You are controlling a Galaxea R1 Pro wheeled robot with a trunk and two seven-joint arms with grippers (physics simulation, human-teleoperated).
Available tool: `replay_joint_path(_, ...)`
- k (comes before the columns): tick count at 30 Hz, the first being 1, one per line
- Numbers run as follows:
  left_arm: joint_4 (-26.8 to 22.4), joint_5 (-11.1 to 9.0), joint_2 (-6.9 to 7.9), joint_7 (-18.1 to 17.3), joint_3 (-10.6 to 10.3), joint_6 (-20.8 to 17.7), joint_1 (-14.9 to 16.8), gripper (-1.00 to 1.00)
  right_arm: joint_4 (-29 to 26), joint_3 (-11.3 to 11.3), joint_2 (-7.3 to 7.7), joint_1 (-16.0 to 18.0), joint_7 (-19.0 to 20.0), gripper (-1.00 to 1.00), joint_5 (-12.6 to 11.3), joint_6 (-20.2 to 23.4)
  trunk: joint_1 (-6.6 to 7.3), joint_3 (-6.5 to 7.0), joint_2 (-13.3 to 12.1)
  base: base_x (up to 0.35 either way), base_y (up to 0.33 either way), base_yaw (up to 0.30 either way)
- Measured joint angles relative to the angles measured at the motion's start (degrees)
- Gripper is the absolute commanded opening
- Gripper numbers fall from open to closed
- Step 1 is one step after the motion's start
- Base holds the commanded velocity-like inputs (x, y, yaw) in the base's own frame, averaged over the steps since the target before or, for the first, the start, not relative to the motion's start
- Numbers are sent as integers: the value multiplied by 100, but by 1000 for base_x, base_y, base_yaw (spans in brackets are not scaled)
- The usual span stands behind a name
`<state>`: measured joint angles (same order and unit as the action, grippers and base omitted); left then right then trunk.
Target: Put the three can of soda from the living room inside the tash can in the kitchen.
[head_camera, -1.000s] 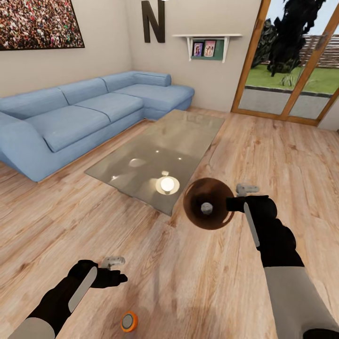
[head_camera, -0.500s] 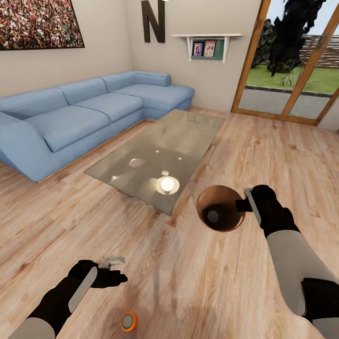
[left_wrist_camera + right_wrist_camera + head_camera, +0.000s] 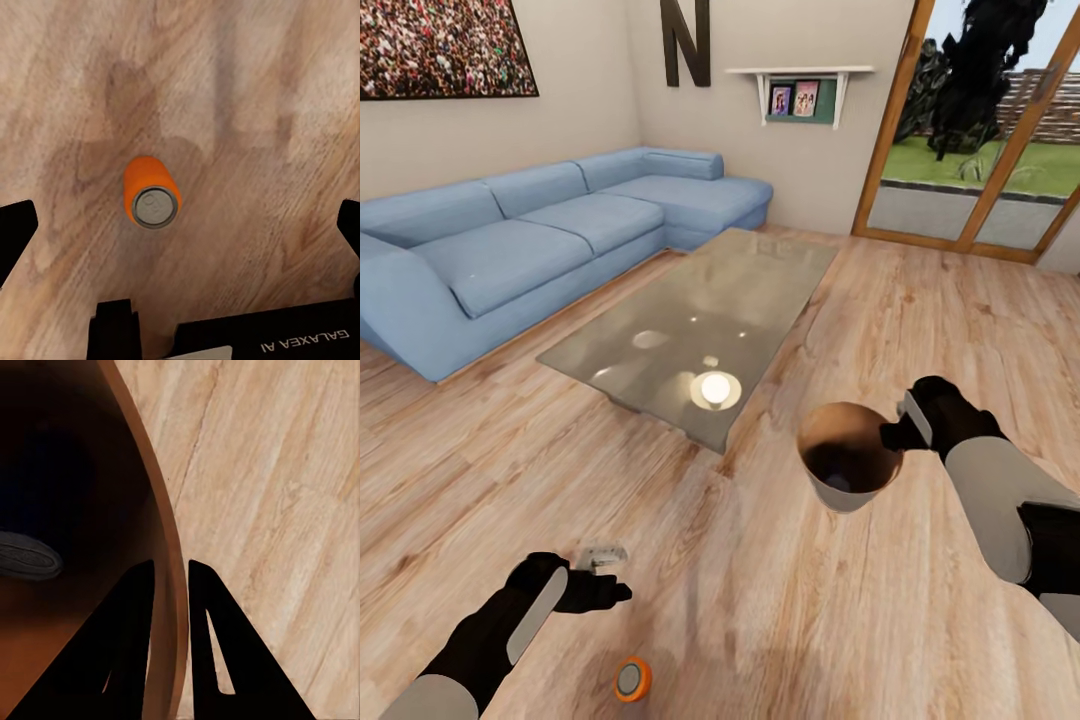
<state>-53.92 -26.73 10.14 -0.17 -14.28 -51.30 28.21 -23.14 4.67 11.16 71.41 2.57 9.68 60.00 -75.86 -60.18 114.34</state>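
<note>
My right gripper (image 3: 169, 577) pinches the trash can (image 3: 847, 468) rim. My left gripper (image 3: 180, 225) hangs open over a soda can (image 3: 152, 193). I'd shift over it, then descend straight.

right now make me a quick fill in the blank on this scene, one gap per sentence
1. The right end effector pinches the ____ of the brown bin.
2. The soda can below the left end effector stands upright on the ____.
3. The left end effector's fingers are ____, one either side of the can.
4. The sofa beside the glass table is ____ in colour.

Missing words: rim; floor; open; blue
</note>
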Motion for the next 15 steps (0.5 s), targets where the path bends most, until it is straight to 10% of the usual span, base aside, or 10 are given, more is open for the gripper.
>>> replay_joint_path(15,703,-3,-231,30,21,-125,9,100,424,-44,-176,79,-1,-100,-28,0,-242,-198,443,0,0,0)
